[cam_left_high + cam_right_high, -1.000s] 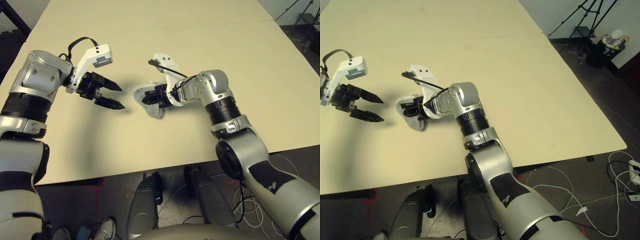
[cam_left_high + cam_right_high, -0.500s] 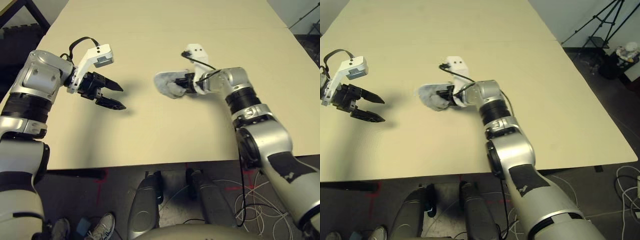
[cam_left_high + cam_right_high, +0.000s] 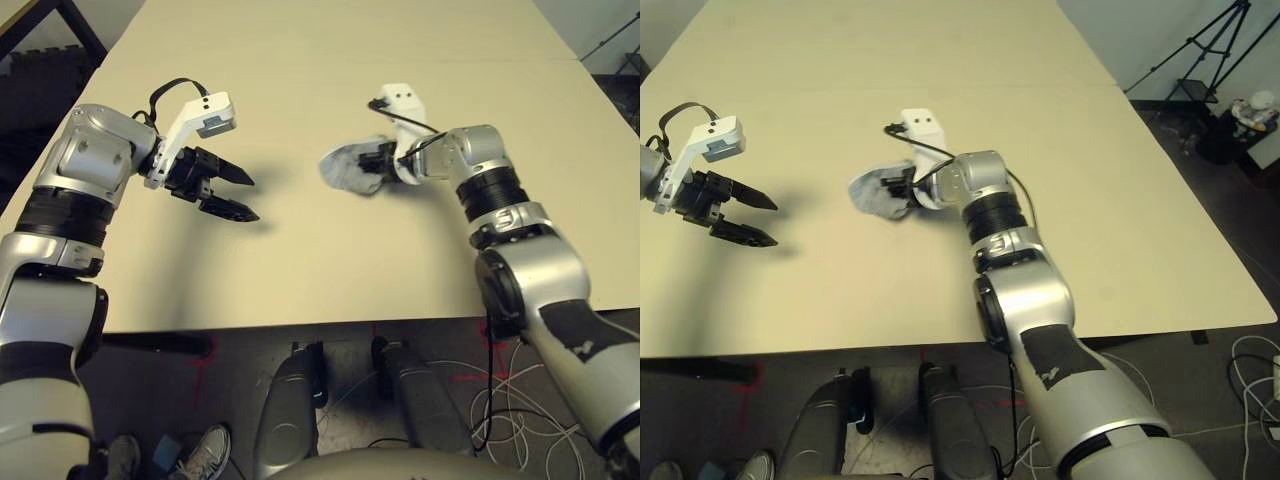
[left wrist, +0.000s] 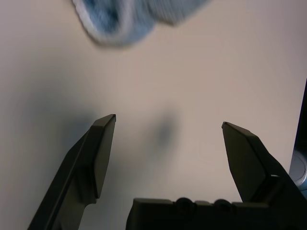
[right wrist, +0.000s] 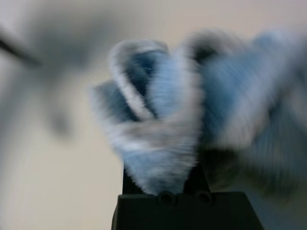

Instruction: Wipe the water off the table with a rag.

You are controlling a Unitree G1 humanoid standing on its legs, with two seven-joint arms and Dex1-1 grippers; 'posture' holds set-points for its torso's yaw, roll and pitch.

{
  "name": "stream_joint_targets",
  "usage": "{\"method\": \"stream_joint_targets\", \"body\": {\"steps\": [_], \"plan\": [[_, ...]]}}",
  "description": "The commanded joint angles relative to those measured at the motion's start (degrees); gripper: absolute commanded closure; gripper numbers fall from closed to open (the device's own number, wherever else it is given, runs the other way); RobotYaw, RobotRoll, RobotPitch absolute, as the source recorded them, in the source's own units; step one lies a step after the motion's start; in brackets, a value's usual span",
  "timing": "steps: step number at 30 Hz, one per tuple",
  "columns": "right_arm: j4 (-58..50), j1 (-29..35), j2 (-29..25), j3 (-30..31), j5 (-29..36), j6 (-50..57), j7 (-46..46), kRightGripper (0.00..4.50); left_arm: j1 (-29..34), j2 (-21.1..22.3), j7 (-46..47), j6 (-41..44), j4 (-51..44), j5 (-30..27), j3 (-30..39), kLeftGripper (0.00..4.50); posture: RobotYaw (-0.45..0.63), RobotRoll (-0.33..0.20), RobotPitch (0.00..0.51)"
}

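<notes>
Rag [image 3: 348, 166] bunched on the pale surface [image 3: 330, 260], clamped in the right tool [image 3: 378, 160], left tool [image 3: 232, 196] nearby, fingers spread, holding nothing

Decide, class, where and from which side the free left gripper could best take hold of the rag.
Grip the rag's bunched free edge, the part facing the left gripper, coming in from the robot's left and low along the table. The right gripper is shut on the opposite end, so that end is taken, and the soft folds probably offer an easy pinch.
</notes>
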Motion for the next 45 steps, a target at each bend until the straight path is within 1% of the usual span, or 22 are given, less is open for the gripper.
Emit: {"method": "stream_joint_targets", "body": {"steps": [1,3,4,6,7,9,11,13,14,17,20,22,26,28,30,32,39,42,45], "plan": [[-4.87,2.61,1.09,0.27,1.61,4.94,-0.9,4.48,-0.15,-0.2,-0.22,0.05,0.55,0.17,0.45,0.0,-0.1,0.0,0.247],[-4.7,3.3,-0.28,0.13,0.94,4.02,-1.1,4.48,0.05,-0.33,-0.22,0.0,0.36,0.19,0.59,0.0,-0.11,0.0,0.247],[-3.36,3.49,-2.04,0.23,-0.26,1.68,-1.28,4.48,0.19,-0.39,-0.22,0.01,0.15,0.19,0.68,0.0,-0.11,0.0,0.247],[0.69,3.59,-6.39,0.95,-3.37,-4.98,-1.57,4.48,0.29,-0.59,-0.22,0.12,-0.14,0.09,0.82,0.0,-0.11,0.0,0.248],[3.3,3.31,-8.46,0.37,-4.51,-7.89,-2.38,4.48,0.32,-0.66,-0.22,0.15,-0.27,0.06,0.84,0.0,-0.12,0.0,0.253],[7.18,2.51,-11.43,-0.34,-5.35,-11.52,-3.0,4.48,0.37,-0.78,-0.22,0.17,-0.39,0.08,0.88,0.0,-0.12,0.0,0.254],[11.51,1.48,-15.42,-0.96,-6.79,-16.15,-3.81,4.48,0.36,-1.14,-0.19,-0.19,-0.06,0.4,1.13,0.0,-0.12,0.0,0.258],[15.44,0.47,-20.05,0.22,-9.5,-22.89,-3.51,4.48,0.54,-1.33,-0.06,-0.34,-0.2,0.53,1.5,0.0,-0.11,0.0,0.26],[17.49,-0.3,-22.03,-0.6,-9.91,-25.23,-4.46,4.48,0.77,-1.42,0.05,-0.18,-0.46,0.39,1.75,0.0,-0.11,0.0,0.261],[21.66,-2.54,-26.48,-5.21,-8.6,-26.93,-7.29,4.48,1.67,-1.67,0.33,0.29,-1.62,-0.11,2.52,0.0,-0.11,0.0,0.267],[22.43,-3.04,-29.94,-7.08,-8.38,-26.39,-7.47,4.48,1.81,-2.6,1.42,-0.31,-1.19,-0.22,3.52,0.0,-0.11,0.0,0.271],[22.06,-2.12,-32.12,-8.3,-8.3,-24.85,-7.98,4.48,1.18,-3.88,2.94,-1.04,0.21,-0.27,4.45,0.0,-0.12,0.0,0.273],[18.8,1.73,-34.72,-12.6,-6.8,-20.47,-10.5,4.48,0.73,-6.17,5.54,-1.97,1.99,-0.38,6.08,0.0,-0.12,0.0,0.275],[16.19,3.9,-35.6,-15.0,-6.09,-19.14,-11.82,4.48,0.93,-6.64,5.84,-1.85,1.93,-0.5,6.43,0.0,-0.13,0.0,0.276],[14.05,4.57,-36.93,-17.61,-5.36,-19.37,-13.15,4.48,1.11,-6.77,5.96,-1.76,1.75,-0.59,6.58,0.0,-0.13,0.0,0.277],[12.75,3.21,-37.99,-19.43,-4.73,-20.65,-13.75,4.48,1.04,-6.8,5.99,-1.89,1.99,-0.52,6.61,0.0,-0.14,0.0,0.276],[16.5,-9.75,-40.08,-24.15,-2.35,-23.91,-16.17,4.48,-0.12,-7.56,6.01,-2.64,3.72,0.07,6.5,0.0,-0.15,0.0,0.272],[17.27,-11.81,-39.58,-27.67,-0.24,-23.17,-19.04,4.48,-0.29,-7.72,5.98,-2.89,4.15,0.24,6.54,0.0,-0.15,0.0,0.28],[15.75,-11.01,-38.69,-31.12,2.22,-20.79,-22.19,4.48,-0.29,-7.87,6.06,-3.09,4.58,0.34,6.57,0.0,-0.15,0.0,0.28]]}}
